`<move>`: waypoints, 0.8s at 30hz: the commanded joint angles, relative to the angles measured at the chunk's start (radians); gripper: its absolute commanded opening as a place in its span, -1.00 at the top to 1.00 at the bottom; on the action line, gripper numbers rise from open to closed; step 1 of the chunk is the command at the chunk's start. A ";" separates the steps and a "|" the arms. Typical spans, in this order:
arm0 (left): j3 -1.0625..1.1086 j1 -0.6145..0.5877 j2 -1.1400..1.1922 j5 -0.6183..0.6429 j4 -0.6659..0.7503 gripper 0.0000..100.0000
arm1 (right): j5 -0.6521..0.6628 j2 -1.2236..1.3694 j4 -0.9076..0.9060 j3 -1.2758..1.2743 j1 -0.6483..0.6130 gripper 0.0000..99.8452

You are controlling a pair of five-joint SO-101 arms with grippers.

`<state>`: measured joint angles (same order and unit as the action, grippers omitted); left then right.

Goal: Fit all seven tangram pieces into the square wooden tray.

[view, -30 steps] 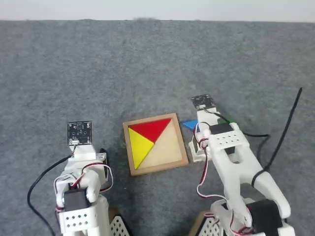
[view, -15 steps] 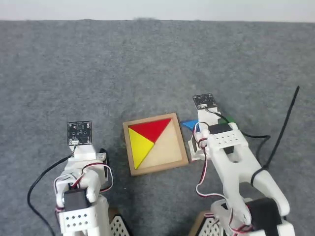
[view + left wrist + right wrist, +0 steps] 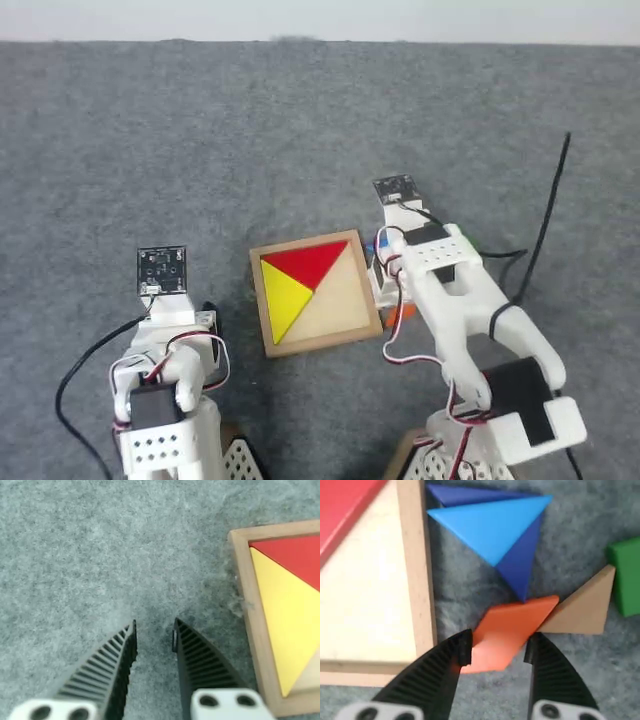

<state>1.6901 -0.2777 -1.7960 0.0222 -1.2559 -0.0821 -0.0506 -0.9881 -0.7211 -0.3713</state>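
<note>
The square wooden tray (image 3: pixel 312 343) lies mid-table with a red triangle (image 3: pixel 305 262) and a yellow triangle (image 3: pixel 283 295) in its left half; the remainder is bare wood. My right arm (image 3: pixel 440 280) hangs over the loose pieces just right of the tray. In the right wrist view my right gripper (image 3: pixel 498 640) is shut on the orange parallelogram (image 3: pixel 507 630), which overlaps a corner of the wood-coloured triangle (image 3: pixel 585 610). Beyond it lie a light blue triangle (image 3: pixel 490 522) against a darker blue piece (image 3: pixel 519 567). My left gripper (image 3: pixel 154 625) is open over bare carpet, left of the tray rim (image 3: pixel 242 580).
A green piece (image 3: pixel 625 577) lies beside the wood-coloured triangle, away from the tray. The orange parallelogram (image 3: pixel 401 313) peeks out by the tray's right rim. A black cable (image 3: pixel 545 225) runs off the right arm. Grey carpet stretches wide behind the tray.
My right arm has swung left toward the tray and turned. The orange parallelogram now shows at the tray's right rim, and the blue piece is mostly covered. The left arm kept still.
</note>
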 commanded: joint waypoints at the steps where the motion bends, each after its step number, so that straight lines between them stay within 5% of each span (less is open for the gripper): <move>1: -0.005 -0.006 -0.014 -0.005 -0.002 0.78 | -0.011 0.048 0.015 0.005 -0.062 0.61; 8: -0.005 -0.006 -0.014 -0.005 -0.002 0.78 | 0.032 0.048 -0.027 0.000 -0.076 0.62; 15: -0.005 -0.006 -0.014 -0.005 -0.002 0.78 | 0.095 0.016 -0.030 0.005 0.090 0.98; 24: -0.005 -0.006 -0.014 -0.005 -0.002 0.78 | 0.163 -0.309 -0.122 -0.006 0.099 0.98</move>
<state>1.6901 -0.2777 -1.7960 0.0222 -1.2559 0.0529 -0.2102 -1.0633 -0.7426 -0.2608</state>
